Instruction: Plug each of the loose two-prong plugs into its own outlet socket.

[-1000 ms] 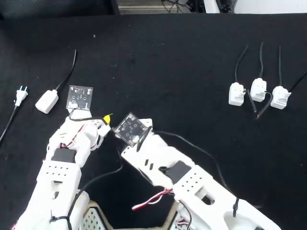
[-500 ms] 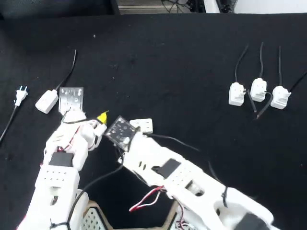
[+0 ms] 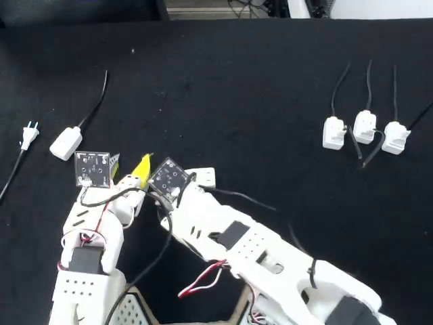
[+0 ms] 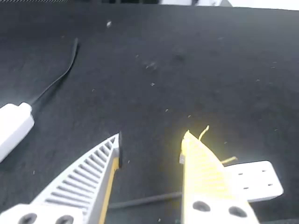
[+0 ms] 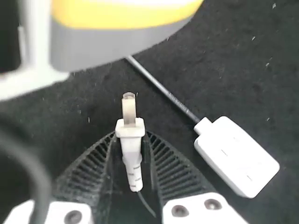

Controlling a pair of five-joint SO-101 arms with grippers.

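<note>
As R jaws grip plug (image 5: pixel 129 140) (2-prong), L (image 4: pixel 152 137) gape.

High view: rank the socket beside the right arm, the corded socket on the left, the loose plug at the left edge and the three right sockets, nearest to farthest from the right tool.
From the right tool:
1. Socket beside the arm, close on its right.
2. Corded socket, past the left arm.
3. Loose plug, left edge.
4. Three right sockets, far right.
</note>
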